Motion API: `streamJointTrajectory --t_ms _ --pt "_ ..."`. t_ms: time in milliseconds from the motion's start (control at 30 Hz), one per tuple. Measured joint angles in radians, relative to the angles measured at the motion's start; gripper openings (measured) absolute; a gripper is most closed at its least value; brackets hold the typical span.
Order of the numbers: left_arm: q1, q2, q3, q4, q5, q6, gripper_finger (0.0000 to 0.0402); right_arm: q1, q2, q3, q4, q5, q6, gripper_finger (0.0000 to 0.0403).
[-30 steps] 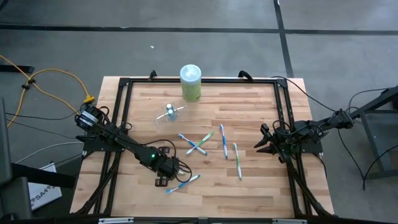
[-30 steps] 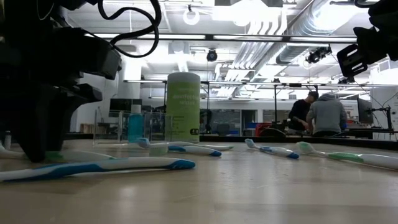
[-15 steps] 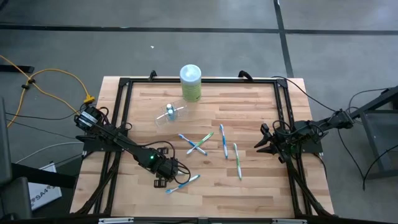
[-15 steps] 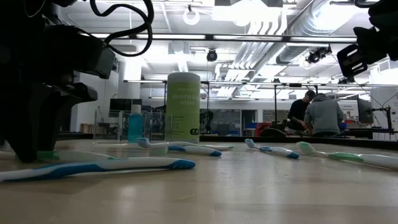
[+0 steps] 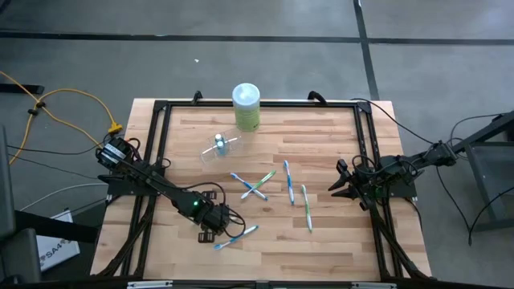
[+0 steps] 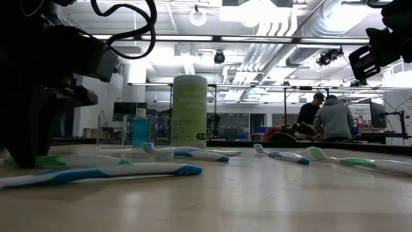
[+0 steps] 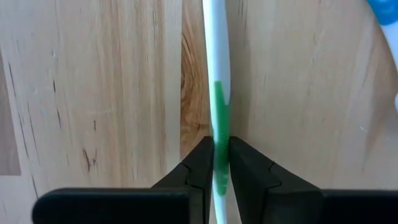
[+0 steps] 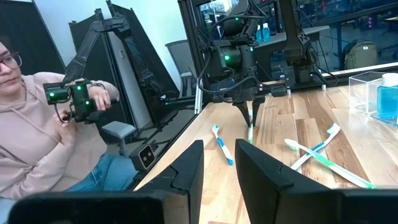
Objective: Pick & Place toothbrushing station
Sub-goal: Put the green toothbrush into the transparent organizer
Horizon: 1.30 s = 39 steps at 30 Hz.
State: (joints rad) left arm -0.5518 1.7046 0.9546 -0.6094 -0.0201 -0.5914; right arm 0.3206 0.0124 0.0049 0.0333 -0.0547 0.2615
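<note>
The left gripper (image 5: 215,227) is low over the near-left part of the counter (image 5: 337,233), and in the last second its fingers (image 7: 200,167) have drawn together: they stood apart on both sides of a green-accent toothbrush (image 7: 217,118), and now they press on its white handle from both sides, as the left wrist view shows. The brush still lies flat on the wood, so I judge that the grasp is just made and the lift has not started. Just beside these fingers, toward the near edge, lies a blue-accent toothbrush (image 5: 235,236), apart from the grip. Further to the right and beyond the fingers, the clear cup (image 5: 217,147) lies near the far side of the counter, next to a tall pale-green canister (image 5: 246,106); I think the brush must go to the cup, which is well apart from the left gripper. Between the two arms there is a crossed pair of toothbrushes (image 5: 255,185), then a blue one and a green one (image 5: 306,207) side by side. The right gripper (image 5: 339,186) waits at the right edge, with its fingers (image 8: 185,172) narrow and holding nothing; it has not moved. From that wrist view a person (image 8: 43,149) sits beyond the counter with a hand controller.
</note>
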Motion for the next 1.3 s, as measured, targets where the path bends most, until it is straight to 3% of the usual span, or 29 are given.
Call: streamJointTrajectory --t_ms 167,333,867,1133,1300 --pt "0.0 0.0 0.0 -0.001 0.006 -0.008 0.004 0.0 0.0 0.0 0.0 0.0 0.0 0.0083" --pt "-0.001 0.0 0.0 -0.001 0.011 -0.011 0.001 0.0 0.0 0.0 0.0 0.0 0.0 0.0083" --pt "0.001 -0.025 -0.004 -0.001 0.019 -0.008 0.0004 0.0 0.0 0.0 0.0 0.0 0.0 0.0083" --pt "0.042 -0.056 0.018 -0.099 0.029 0.028 0.0003 0.0 0.0 0.0 0.0 0.0 0.0 0.0083" --pt "0.053 -0.062 0.101 -0.242 -0.031 0.109 0.0003 0.0 0.0 0.0 0.0 0.0 0.0 0.0083"
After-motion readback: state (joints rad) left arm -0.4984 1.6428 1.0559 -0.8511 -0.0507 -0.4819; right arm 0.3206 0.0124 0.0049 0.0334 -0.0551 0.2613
